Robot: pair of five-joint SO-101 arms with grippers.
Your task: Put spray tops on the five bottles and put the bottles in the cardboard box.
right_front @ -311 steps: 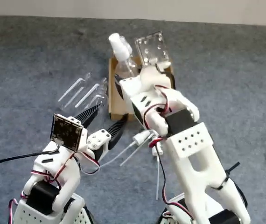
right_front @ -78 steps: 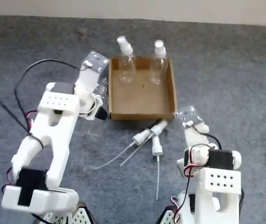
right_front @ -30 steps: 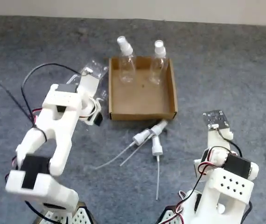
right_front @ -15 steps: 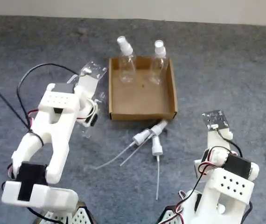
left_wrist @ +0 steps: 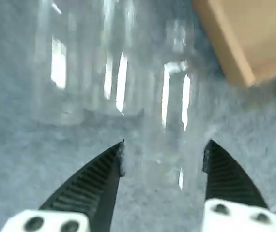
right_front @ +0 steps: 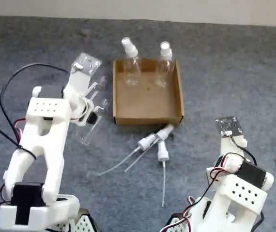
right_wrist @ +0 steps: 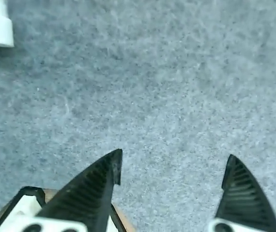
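Grey carpet (right_front: 235,72) below a pale wall (right_front: 176,9)

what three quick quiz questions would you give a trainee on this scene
1. How many clear plastic bottles with white spray tops stand in the brown cardboard box? A one, B two, C five.
2. True or false: the right end effector is shut on a spray top.
3. Fill in: the three loose white spray tops with thin tubes lie on the grey ____.
Key: 1 B. 2 false, it is open over bare carpet. 3 carpet.
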